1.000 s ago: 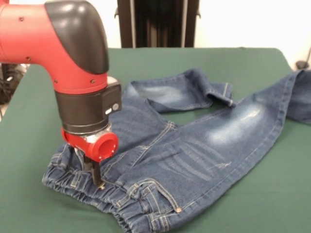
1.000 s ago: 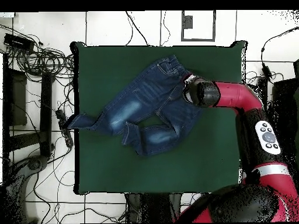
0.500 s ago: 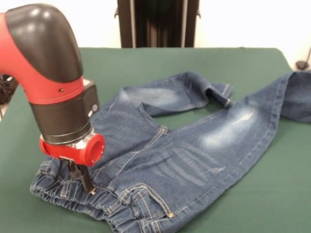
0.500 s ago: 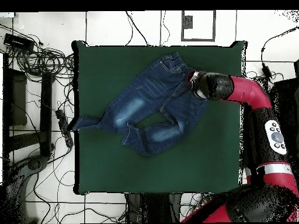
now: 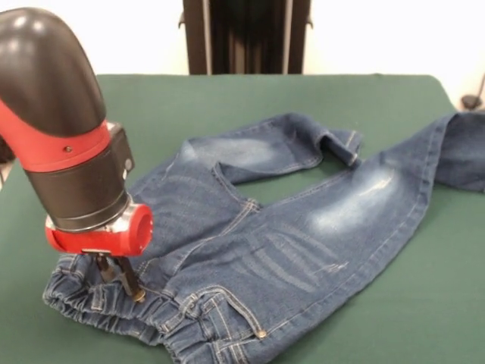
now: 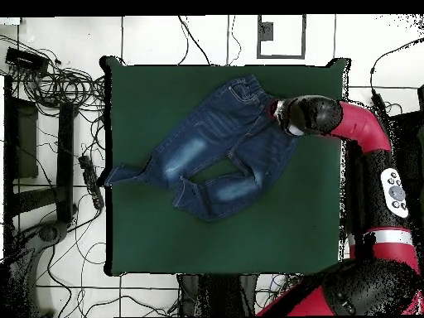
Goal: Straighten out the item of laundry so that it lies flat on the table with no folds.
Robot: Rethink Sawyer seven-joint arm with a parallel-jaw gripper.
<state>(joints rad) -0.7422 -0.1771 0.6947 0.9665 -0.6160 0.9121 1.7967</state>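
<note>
jeans (image 5: 303, 227): faded blue denim cloth | table (image 5: 227, 95): matt green felt | arm (image 5: 53, 98): glossy plastic

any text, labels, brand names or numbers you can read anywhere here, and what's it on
None can be read in either view.
The jeans show stitching and faded patches, no legible tag or brand.
The arm carries a white control panel, its marks too small to read.
The gripper and the table show no lettering.
</note>
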